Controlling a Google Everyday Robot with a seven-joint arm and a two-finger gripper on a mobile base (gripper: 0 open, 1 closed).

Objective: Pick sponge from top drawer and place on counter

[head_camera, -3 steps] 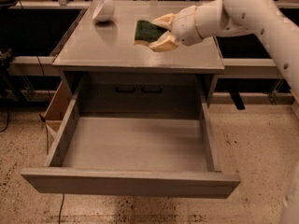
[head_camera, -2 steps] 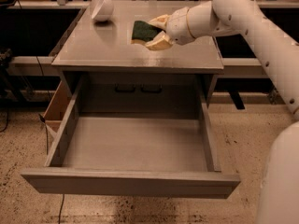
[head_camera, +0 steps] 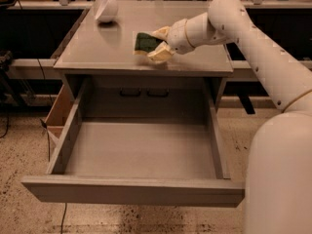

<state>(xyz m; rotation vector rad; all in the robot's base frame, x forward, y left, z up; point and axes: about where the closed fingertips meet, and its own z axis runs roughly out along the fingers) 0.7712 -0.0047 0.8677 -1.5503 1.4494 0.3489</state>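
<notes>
Gripper (head_camera: 157, 44) in upper middle of frame, opening around sponge (head_camera: 143, 42), low over counter (head_camera: 97, 52), top drawer (head_camera: 141, 152) open below, white bowl (head_camera: 106, 8) upper left.

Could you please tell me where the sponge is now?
In the camera view, the sponge is at the counter's middle, in the opening jaws of the gripper reaching from the right; the bowl is at the back left.

light: dim, warm | sheen: counter (head_camera: 97, 52) | shadow: below jaws opening around sponge (head_camera: 144, 42) over counter
</notes>
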